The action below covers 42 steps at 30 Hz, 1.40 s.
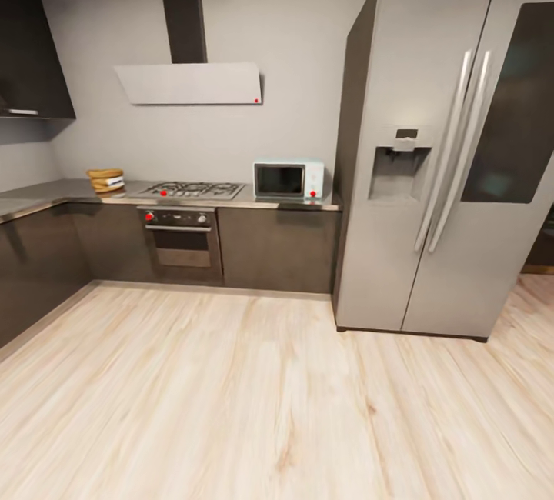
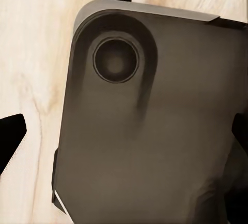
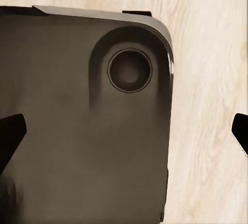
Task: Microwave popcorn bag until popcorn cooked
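Wide stretch of bare wooden floor seen before cabinets. Microwave flanked closely by tall fridge on one side, gas hob on other. Popcorn bag set on countertop beyond hob, open room above. Hood hung over hob.

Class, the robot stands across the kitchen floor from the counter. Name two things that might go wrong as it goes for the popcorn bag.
1. The bag sits left of the hob, the microwave right of it; carrying across the grates may snag or drop the bag.
2. The microwave door looks shut, so the bag cannot go in until it is opened.
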Motion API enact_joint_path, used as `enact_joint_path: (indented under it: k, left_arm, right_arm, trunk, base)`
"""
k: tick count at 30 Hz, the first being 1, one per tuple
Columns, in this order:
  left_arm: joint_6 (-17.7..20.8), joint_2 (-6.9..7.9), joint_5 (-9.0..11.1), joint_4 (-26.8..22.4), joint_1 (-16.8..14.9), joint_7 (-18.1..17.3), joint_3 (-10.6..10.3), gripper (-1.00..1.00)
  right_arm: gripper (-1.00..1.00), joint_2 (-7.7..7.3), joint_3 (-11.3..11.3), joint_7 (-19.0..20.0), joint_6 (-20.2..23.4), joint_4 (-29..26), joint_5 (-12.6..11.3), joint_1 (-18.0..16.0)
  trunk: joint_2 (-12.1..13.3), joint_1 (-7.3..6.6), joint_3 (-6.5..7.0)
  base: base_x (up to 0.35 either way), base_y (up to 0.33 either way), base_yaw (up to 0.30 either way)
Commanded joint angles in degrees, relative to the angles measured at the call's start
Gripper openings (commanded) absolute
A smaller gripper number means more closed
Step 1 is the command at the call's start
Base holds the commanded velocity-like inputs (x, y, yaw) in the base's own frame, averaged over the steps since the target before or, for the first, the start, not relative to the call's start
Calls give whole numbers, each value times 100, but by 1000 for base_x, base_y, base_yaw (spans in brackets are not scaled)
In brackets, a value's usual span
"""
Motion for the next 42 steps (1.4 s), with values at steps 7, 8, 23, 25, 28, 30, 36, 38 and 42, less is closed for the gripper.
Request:
enact_joint_path:
  k: [7,8,23,25,28,30,36,38,42]
  left_arm:
    - [-23,-1,38,-2,-1,-8,-1,100]
    - [-24,-1,38,-2,-1,-6,-2,100]
    - [-49,-1,38,0,-1,-3,-8,100]
    - [-50,-1,38,-1,-1,-4,-8,100]
    - [-50,-1,38,0,-1,-3,-8,100]
    - [-50,-1,38,0,-1,-2,-8,100]
    - [-50,-1,35,-1,-1,-3,-8,100]
    - [-47,-1,37,1,-1,-5,-8,100]
    - [-35,-2,36,4,-1,-1,-8,100]
  right_arm:
    - [100,-1,3,-2,-23,6,8,-3]
    - [100,-1,3,-2,-23,6,9,-3]
    - [100,-1,3,-2,-23,6,3,-3]
    - [100,-1,3,-2,-23,6,3,-3]
    - [100,-1,3,-2,-23,6,1,-3]
    - [100,-1,3,-2,-23,6,2,-3]
    - [100,-1,3,-2,-23,6,1,-3]
    - [100,-1,3,-2,-23,6,4,-3]
    - [100,-1,3,-2,-23,6,8,-3]
  trunk:
    - [-2,3,-4]
    - [-2,3,-4]
    - [-2,3,-4]
    - [-2,3,-4]
    - [-2,3,-4]
    - [-2,3,-4]
    - [-2,3,-4]
    - [-2,3,-4]
    - [-2,3,-4]
  base:
    - [325,38,0]
    - [325,94,0]
    - [325,102,0]
    - [325,103,0]
    - [325,103,0]
    - [325,103,0]
    - [325,103,0]
    - [325,103,0]
    - [325,103,0]
